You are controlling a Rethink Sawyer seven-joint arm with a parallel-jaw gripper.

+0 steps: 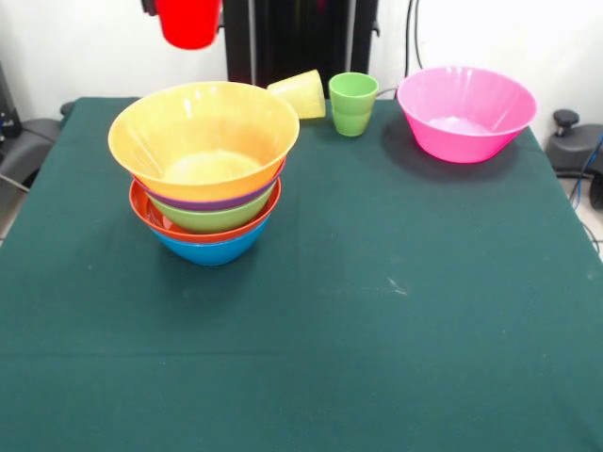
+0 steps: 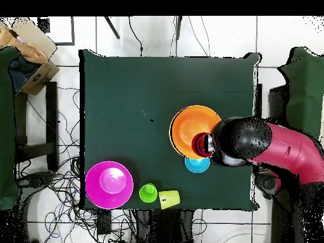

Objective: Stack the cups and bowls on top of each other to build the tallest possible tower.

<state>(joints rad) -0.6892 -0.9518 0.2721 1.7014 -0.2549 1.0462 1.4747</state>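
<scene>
The tower (image 1: 207,179) stands left of the table's middle: a blue bowl at the bottom, then red-orange, green and purple rims, with the large yellow-orange bowl (image 1: 203,132) on top. My gripper (image 1: 187,9) is shut on the red cup (image 1: 188,24) and holds it upright in the air behind and above the tower. In the overhead view the red cup (image 2: 204,144) hangs over the edge of the yellow-orange bowl (image 2: 190,130). The yellow cup (image 1: 300,93) lies on its side. The green cup (image 1: 352,104) stands upright beside it. The pink bowl (image 1: 466,113) stands alone.
A small blue bowl (image 2: 197,164) sits on the table between the tower and the robot's side, hidden behind the tower in the front view. The red arm (image 2: 285,149) reaches in from the table's side. The green cloth (image 1: 396,311) covers the table.
</scene>
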